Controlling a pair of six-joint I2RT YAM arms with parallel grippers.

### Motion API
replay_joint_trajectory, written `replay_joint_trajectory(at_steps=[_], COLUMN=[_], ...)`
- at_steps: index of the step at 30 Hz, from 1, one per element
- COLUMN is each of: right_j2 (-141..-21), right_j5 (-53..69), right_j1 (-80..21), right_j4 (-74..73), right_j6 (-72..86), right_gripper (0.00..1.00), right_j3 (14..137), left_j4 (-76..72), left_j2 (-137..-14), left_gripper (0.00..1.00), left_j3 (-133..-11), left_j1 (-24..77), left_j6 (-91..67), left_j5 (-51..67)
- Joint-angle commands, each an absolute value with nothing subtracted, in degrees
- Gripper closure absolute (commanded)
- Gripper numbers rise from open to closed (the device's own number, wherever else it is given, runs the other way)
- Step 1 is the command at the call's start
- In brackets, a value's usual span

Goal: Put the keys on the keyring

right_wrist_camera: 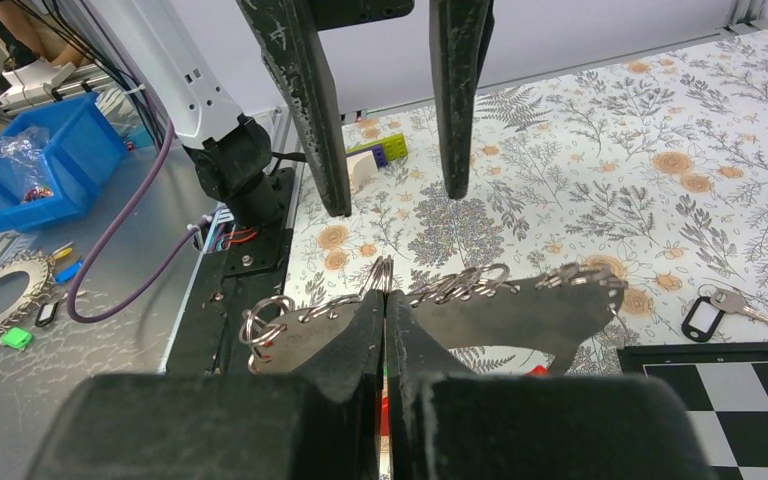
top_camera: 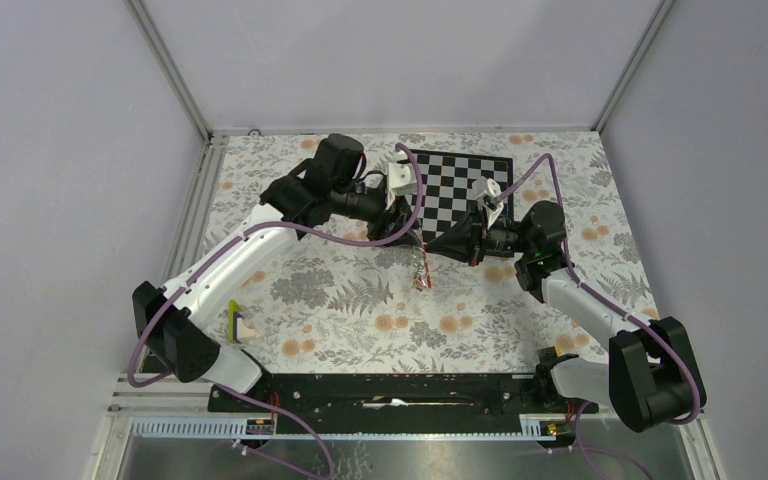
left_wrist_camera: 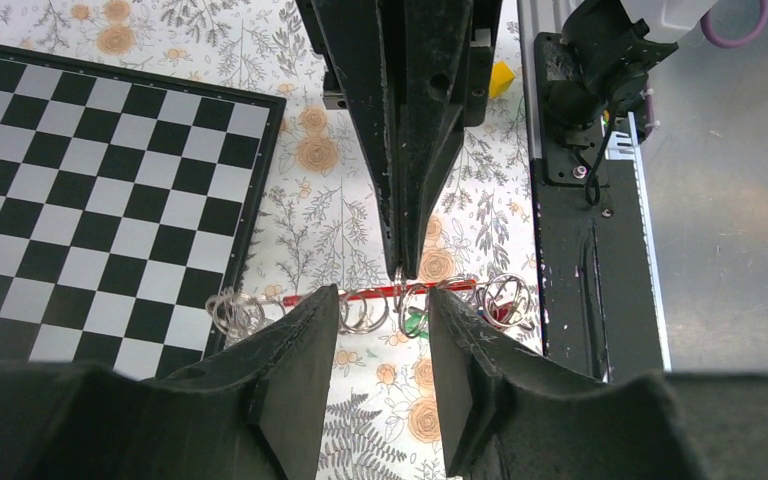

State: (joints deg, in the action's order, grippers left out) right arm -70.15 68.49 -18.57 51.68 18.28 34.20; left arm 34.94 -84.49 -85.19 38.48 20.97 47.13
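Observation:
The keyring (right_wrist_camera: pixel 520 310) is a flat grey metal plate with several split rings along its edge, held in the air over the floral mat. My right gripper (right_wrist_camera: pixel 385 295) is shut on one of its middle rings (right_wrist_camera: pixel 380 272). My left gripper (left_wrist_camera: pixel 382 297) faces it with its jaws open, the fingertips (right_wrist_camera: pixel 338 205) a little short of the rings and holding nothing. Seen from the left wrist, a green tag (left_wrist_camera: pixel 417 322) and a red tag (left_wrist_camera: pixel 500 312) hang among the rings. One key with a dark tag (right_wrist_camera: pixel 705 315) lies loose on the mat. From above, the ring bundle (top_camera: pixel 420 268) dangles between both grippers.
A chessboard (top_camera: pixel 460 185) lies at the back right of the mat, just beside the grippers. A yellow-and-white block (top_camera: pixel 238 327) sits near the left arm's base. The black base rail (top_camera: pixel 400 390) runs along the near edge. A blue bin (right_wrist_camera: pixel 30 160) stands off the mat.

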Motion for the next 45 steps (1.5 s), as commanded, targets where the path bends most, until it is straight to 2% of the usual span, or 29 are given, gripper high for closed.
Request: replay_joint_trajectory(at_steps=[1,10,29,45], right_j2=[-69.49,-69.49,-69.75,-69.54], right_j5=[69.81,70.42,69.40,67.42], right_j1=[-18.33,-18.28,-18.28,-18.28], right_j4=[53.44,54.59,55.25,50.03], right_j6=[17.40,18.73,19.61,15.36], right_gripper=[1.00,1.00,1.00,1.00], right_j3=[35.11,35.41,35.34,35.99], left_j4=[31.67,30.62,30.67,31.05], left_j2=[-85.27,-83.27,-83.55,-81.92], left_gripper=[0.56,0.62,0.60,0.58], left_j3=[-87.78,-82.97,-78.56,-79.09], left_j1=[38.31,37.71,39.19,41.12], left_j6=[21.79,23.92,23.87,22.45], left_j5=[45.80,41.83,43.94,45.51])
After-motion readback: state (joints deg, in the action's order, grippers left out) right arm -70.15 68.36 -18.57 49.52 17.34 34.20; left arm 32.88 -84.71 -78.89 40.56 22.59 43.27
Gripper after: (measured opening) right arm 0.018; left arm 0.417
